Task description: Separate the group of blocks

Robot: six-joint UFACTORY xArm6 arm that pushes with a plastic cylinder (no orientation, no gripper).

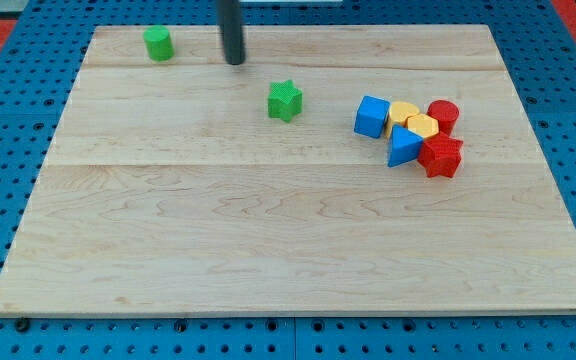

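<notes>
My tip [235, 62] sits near the view's top on the tabletop [268, 240], between the green cylinder [158, 43] to its left and the green star [285, 101] lower right. It touches neither. No gripper on this arm, just a plain rod, so nothing to be apart or together.

The group to separate is well apart from my tip, at the view's right: blue cube [371, 116], two yellow blocks, shapes unclear [403, 110] [423, 125], red cylinder [443, 115], blue wedge-like block [403, 147], red star-like block [441, 157]. All six look packed, touching or nearly so. Cannot tell which faces really touch.

Risks, my judgement:
- The green star lies roughly on the straight line from my tip to the cluster. Going direct could shove it into the group and make it bigger. Better to route around it.
- Hitting the cluster broadside from the left, on the blue cube, would likely move the whole pack as one, no separation.
- The red cylinder and red star are on the pack's right side, closest to the tabletop's right edge. A hard rightward push could send them off.
- The cylinder may roll or spin off my tip; the yellow pieces are wedged in the middle, hard to reach without dragging neighbours.
- Gaps are tight, so my tip entering between blocks may jam two at once.
</notes>
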